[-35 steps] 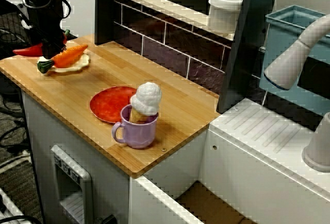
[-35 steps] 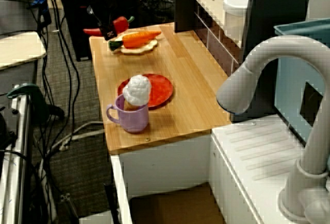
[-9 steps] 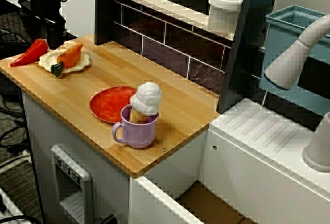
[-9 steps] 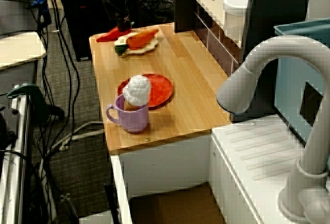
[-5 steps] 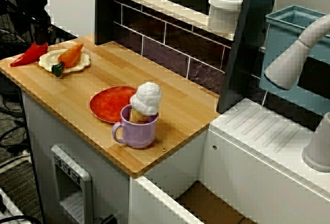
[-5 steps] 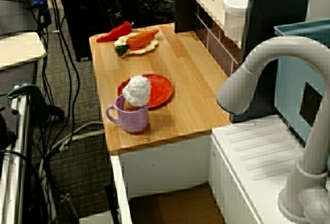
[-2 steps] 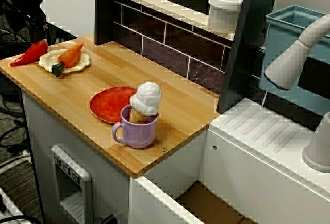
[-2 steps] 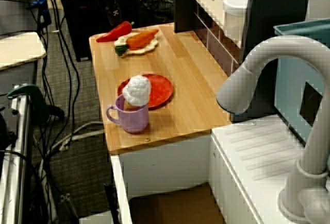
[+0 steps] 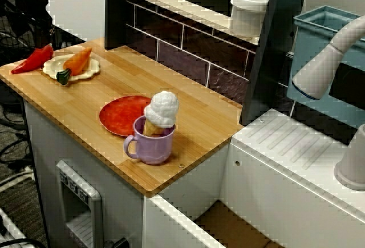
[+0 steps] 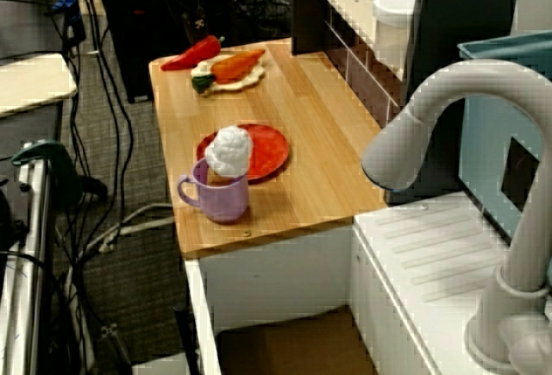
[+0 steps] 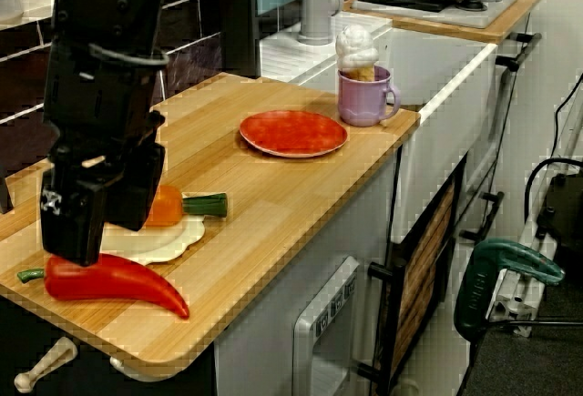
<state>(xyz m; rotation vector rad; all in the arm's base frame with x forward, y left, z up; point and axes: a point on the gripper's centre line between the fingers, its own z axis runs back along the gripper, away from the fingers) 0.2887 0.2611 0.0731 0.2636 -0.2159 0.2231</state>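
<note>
Standing in purple mug, ice-cream cone, carrot on cream plate

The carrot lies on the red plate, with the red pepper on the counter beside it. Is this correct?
No. The carrot lies on the cream plate, as the view from above shows. The red pepper is on the counter beside it.
</note>
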